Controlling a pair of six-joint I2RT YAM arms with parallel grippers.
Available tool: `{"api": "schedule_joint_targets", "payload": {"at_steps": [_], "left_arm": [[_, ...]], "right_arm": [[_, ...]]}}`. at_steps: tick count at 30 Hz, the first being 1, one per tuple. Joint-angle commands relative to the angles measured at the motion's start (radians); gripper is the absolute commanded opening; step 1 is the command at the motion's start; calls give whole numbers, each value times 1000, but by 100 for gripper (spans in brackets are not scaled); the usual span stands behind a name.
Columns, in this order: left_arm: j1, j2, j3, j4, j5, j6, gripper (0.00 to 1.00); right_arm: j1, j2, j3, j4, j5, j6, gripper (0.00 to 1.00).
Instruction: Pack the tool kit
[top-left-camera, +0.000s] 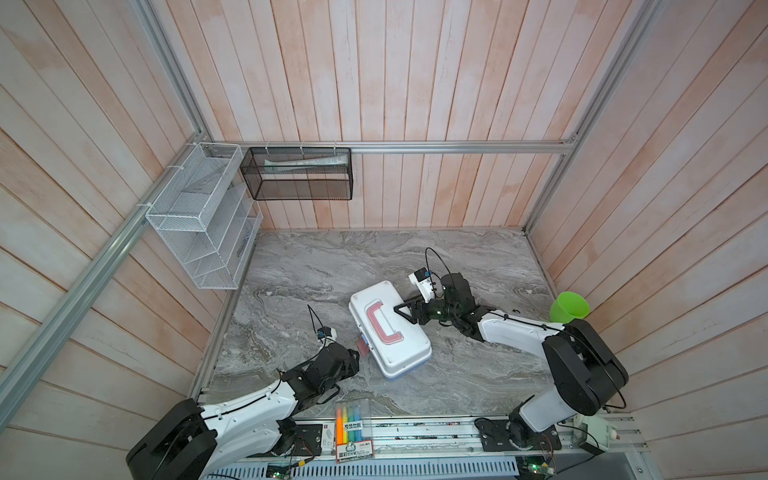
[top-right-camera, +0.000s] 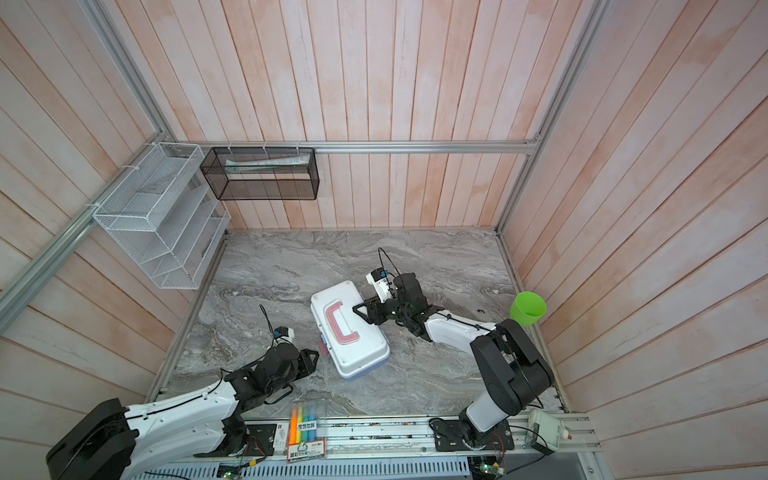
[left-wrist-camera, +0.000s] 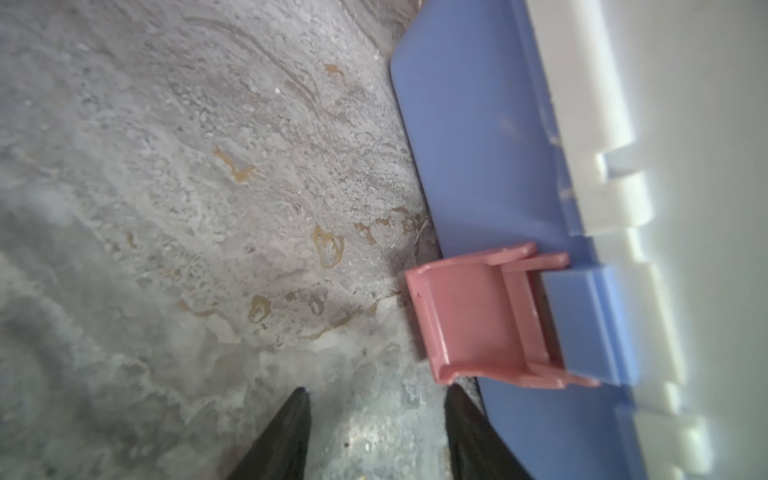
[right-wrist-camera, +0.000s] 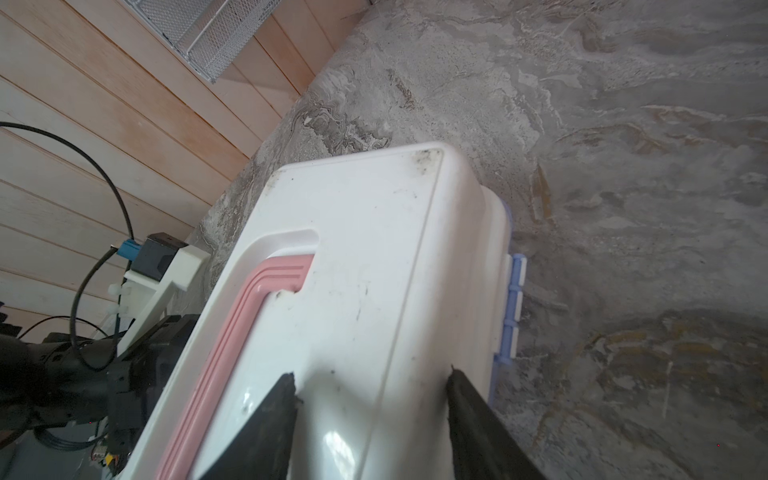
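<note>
the closed tool kit (top-left-camera: 409, 353) lies mid-counter (top-left-camera: 311, 270), white lid (right-wrist-camera: 374, 249) up, pink latch (left-wrist-camera: 469, 316) swung out at its 8 o'clock side. the left hand (left-wrist-camera: 376, 392) hangs just beside the latch, fingers (left-wrist-camera: 286, 432) apart and empty. the right hand (right-wrist-camera: 372, 374) reaches in from 2 o'clock, fingers (right-wrist-camera: 266, 424) spread over the lid, gripping nothing.

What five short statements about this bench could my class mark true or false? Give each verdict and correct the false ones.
1. The tool kit is closed. True.
2. The left gripper is clamped on the pink latch. False: its jaws stand apart and empty, short of the latch.
3. The right gripper is over the white lid, jaws apart. True.
4. The green cup is at the left edge of the table. False: it is at the right edge.
5. The highlighter pack lies at the table's front edge, outside the tool kit. True.
</note>
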Motion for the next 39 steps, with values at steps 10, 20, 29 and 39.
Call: {"api": "schedule_joint_targets", "payload": {"at_steps": [10, 20, 29, 39], "left_arm": [[-162, -41, -30, -36, -151, 121, 96], [-198, 263, 9, 237, -249, 273, 97], [-198, 359, 49, 155, -416, 112, 100], [-194, 236, 108, 105, -486, 175, 97]], "right_arm": [[13, 56, -32, -132, -18, -12, 55], [13, 75, -28, -138, -20, -15, 55], [14, 72, -33, -142, -24, -17, 55], [14, 51, -39, -142, -22, -14, 55]]}}
